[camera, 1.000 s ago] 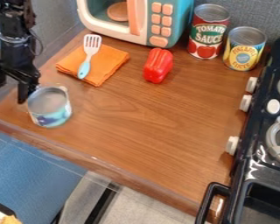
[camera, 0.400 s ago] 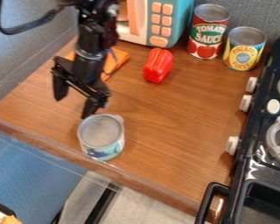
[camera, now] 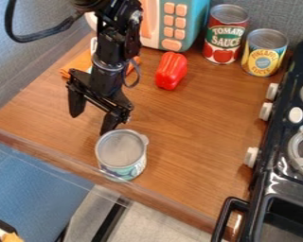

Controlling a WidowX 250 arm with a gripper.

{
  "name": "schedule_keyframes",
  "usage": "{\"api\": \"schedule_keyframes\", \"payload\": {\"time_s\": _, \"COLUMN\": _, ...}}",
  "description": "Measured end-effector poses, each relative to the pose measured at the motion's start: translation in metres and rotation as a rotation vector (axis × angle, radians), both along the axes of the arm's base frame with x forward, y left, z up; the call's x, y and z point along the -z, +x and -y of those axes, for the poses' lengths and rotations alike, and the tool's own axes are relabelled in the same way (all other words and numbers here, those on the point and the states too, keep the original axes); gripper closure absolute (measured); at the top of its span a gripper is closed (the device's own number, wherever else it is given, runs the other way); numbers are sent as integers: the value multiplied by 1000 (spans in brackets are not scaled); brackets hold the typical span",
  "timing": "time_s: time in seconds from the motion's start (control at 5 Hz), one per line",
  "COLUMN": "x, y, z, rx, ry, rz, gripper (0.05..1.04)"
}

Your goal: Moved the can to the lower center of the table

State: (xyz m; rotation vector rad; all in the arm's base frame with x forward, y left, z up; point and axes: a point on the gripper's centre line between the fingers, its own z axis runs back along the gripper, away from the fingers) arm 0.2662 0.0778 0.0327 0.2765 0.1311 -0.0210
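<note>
The black gripper [camera: 91,121] hangs over the left part of the wooden table [camera: 185,127], its two fingers spread wide with nothing between them. Just below its right finger stands the can [camera: 121,155], upright, with a grey lid and a teal and white label, close to the table's front edge. That fingertip is at the can's upper rim; whether they touch I cannot tell.
A red pepper [camera: 171,71] lies right of the arm, and an orange cloth [camera: 82,61] is partly behind it. Tomato sauce [camera: 225,35] and pineapple [camera: 264,53] cans, a toy microwave [camera: 173,23] and a black stove [camera: 287,189] border the table.
The can has shifted right and toward the front edge, from the table's left side. The open gripper has moved the same way, keeping close beside the can.
</note>
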Motion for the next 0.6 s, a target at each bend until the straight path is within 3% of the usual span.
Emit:
{"api": "schedule_keyframes", "payload": {"time_s": 0.2, "x": -15, "y": -1, "z": -18, "rx": 9, "ry": -97, "rz": 34, "gripper": 84}}
{"api": "schedule_keyframes", "payload": {"time_s": 0.4, "x": -33, "y": 4, "z": -14, "rx": 83, "ry": -187, "rz": 59, "gripper": 84}}
{"api": "schedule_keyframes", "payload": {"time_s": 0.6, "x": -45, "y": 4, "z": -13, "rx": 149, "ry": -213, "rz": 46, "gripper": 84}}
